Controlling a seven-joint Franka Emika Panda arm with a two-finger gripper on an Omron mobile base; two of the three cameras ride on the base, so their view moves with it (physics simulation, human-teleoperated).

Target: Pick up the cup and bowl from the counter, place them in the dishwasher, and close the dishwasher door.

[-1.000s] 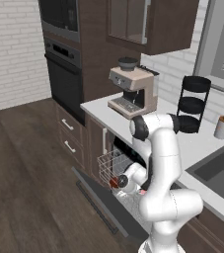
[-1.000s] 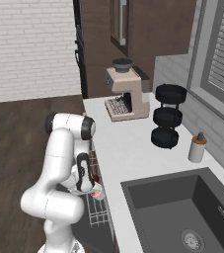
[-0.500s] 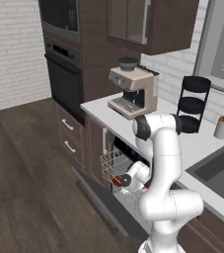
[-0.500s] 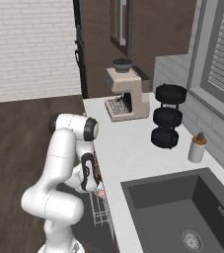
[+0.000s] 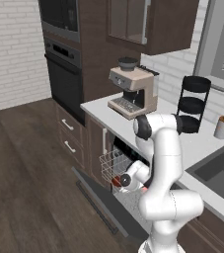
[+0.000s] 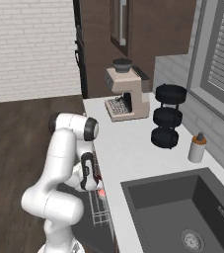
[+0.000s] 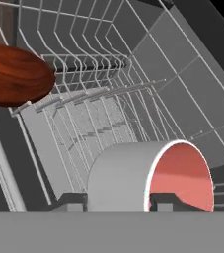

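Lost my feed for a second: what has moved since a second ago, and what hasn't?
The gripper has moved a little towards the counter, carrying the cup on its side, and the dishwasher rack has slid in with it. Nothing was released. The bowl stays in the rack, the dishwasher door stays down, and the counter items are unmoved.

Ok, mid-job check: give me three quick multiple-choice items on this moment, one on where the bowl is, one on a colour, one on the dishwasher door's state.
1. Where is the bowl?
A. On the counter
B. In the dishwasher's wire rack
C. In the sink

2. What colour is the inside of the cup?
A. Salmon-red
B. Blue
C. Black

3. How does the dishwasher door stand?
A. Shut
B. Dropped open
C. Removed

Answers: 1 B, the hand view shows the dark red-brown bowl among the white wires. 2 A, its open mouth shows salmon-red beside the gripper fingertips. 3 B, the left base view shows the dark panel lying low before the rack.
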